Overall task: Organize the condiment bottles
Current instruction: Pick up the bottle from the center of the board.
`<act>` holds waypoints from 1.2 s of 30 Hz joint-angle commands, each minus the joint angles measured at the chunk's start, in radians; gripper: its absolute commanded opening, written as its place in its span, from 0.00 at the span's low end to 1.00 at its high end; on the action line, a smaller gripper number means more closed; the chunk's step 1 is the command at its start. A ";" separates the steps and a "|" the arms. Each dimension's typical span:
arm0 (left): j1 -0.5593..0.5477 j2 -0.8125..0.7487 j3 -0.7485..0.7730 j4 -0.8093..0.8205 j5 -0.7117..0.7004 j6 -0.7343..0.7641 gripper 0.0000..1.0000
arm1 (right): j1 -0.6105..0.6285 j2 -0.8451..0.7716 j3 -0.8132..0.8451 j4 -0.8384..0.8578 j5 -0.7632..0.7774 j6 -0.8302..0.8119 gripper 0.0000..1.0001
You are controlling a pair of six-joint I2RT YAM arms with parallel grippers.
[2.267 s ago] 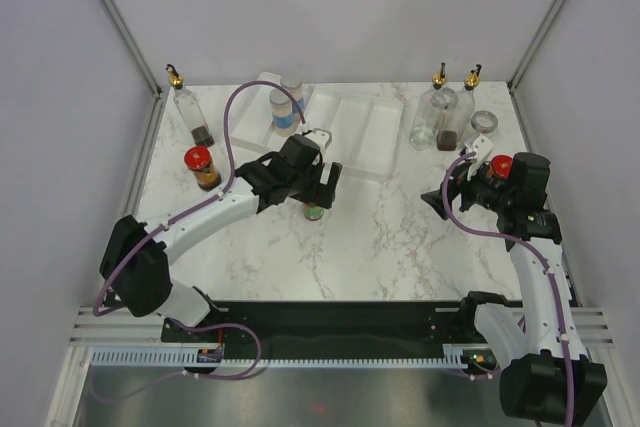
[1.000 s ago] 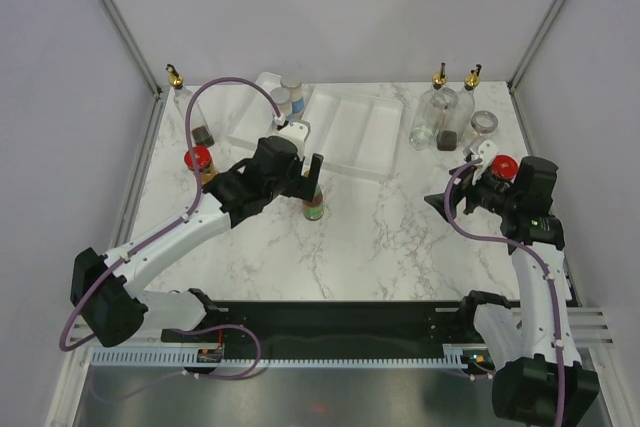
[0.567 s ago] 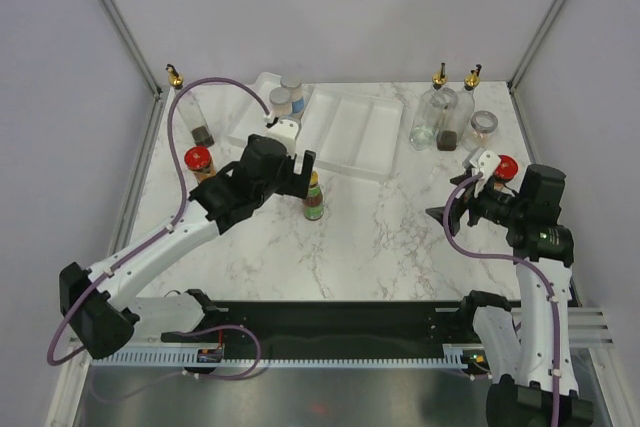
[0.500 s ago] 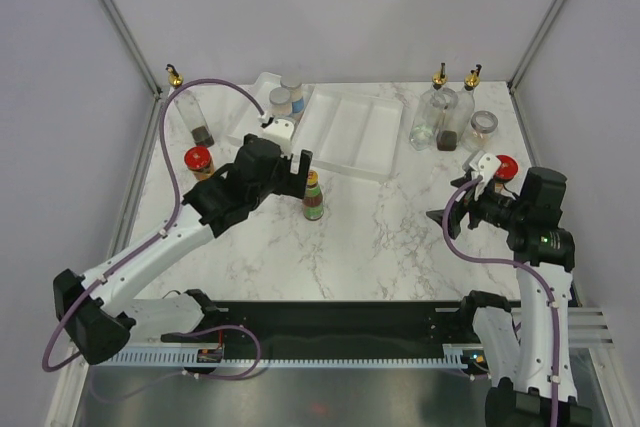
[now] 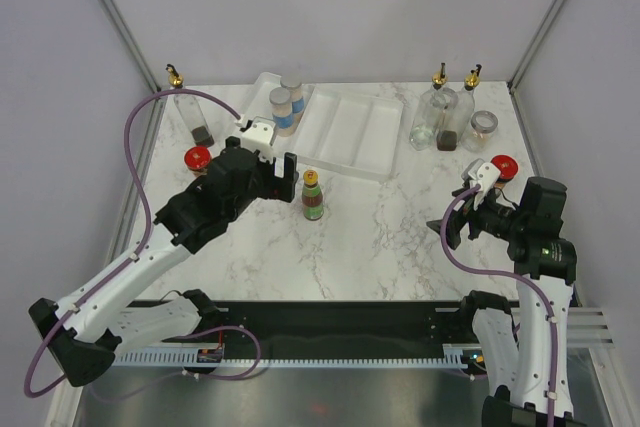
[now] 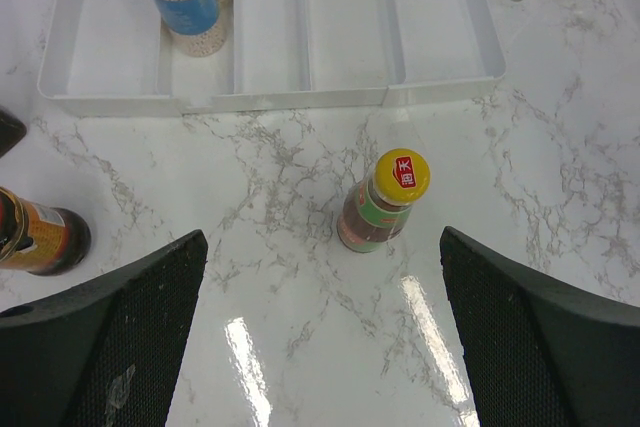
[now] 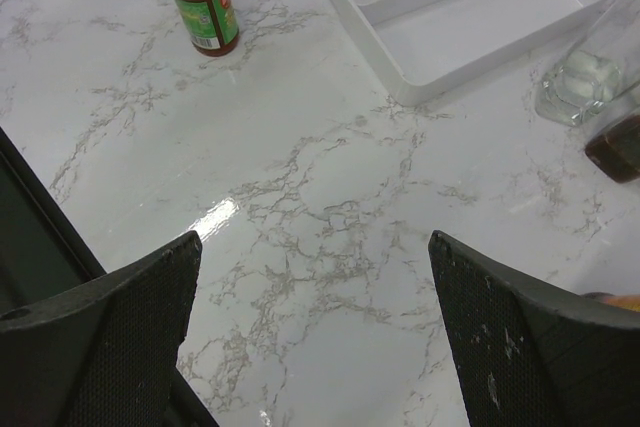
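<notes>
We record only one marking that comes near to legible: a small red square with a white character, on top of the yellow cap (image 6: pixel 401 173) of the sauce bottle (image 6: pixel 370 225) standing near the middle of the table (image 6: pixel 300 347); we cannot read the character with certainty. The same bottle carries a green label (image 7: pixel 216 13), the spice jar (image 6: pixel 187 9) toward the table's far edge has a blue band, and the dark jar (image 6: pixel 40 239) near the left edge has an orange label. On none of these three can we make out a word, brand or number.
</notes>
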 commanded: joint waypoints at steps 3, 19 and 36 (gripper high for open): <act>0.001 -0.018 0.006 0.007 0.003 0.025 1.00 | -0.004 -0.006 0.024 -0.007 -0.007 -0.029 0.98; 0.001 -0.038 0.035 -0.001 0.036 0.010 1.00 | -0.004 0.000 0.011 -0.010 -0.007 -0.046 0.98; -0.001 -0.047 0.050 -0.007 0.064 -0.001 1.00 | -0.004 0.009 0.018 -0.015 -0.024 -0.055 0.98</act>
